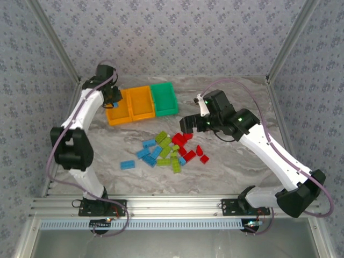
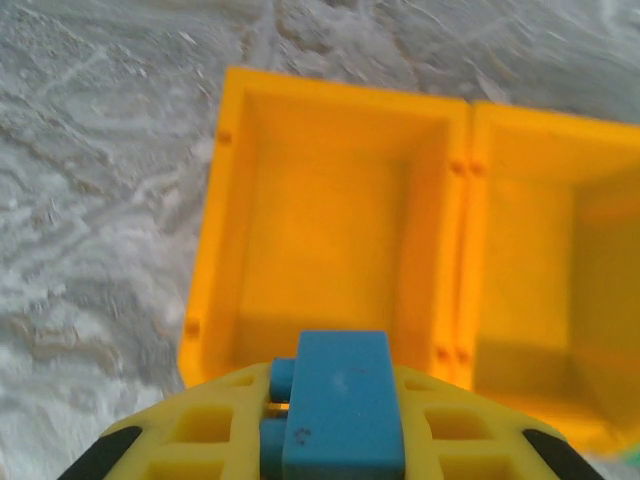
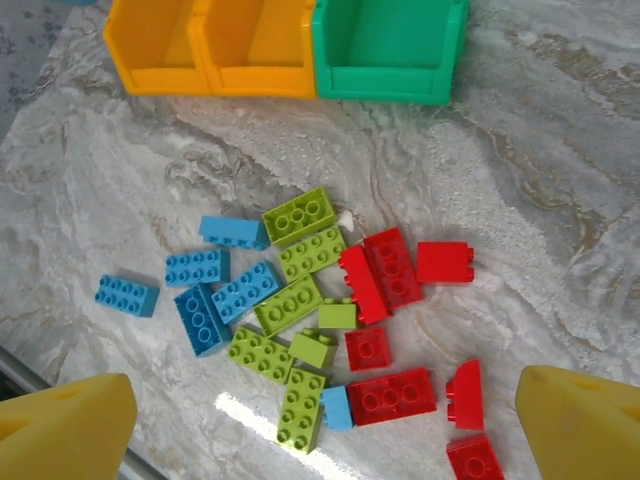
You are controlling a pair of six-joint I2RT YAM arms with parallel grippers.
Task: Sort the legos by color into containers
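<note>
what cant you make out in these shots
Left wrist: the bottom edge cuts off the left gripper holding the blue lego.
Left wrist: the right edge cuts off the middle orange bin.
Right wrist: the bottom edge cuts a red lego.
Top external: studs on the legos are too small.

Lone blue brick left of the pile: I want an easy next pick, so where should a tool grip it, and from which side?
Take the lone blue brick by its two long side walls, across the short width, coming straight down. It lies flat, studs up, apart from the pile, with bare table along both long sides.
</note>
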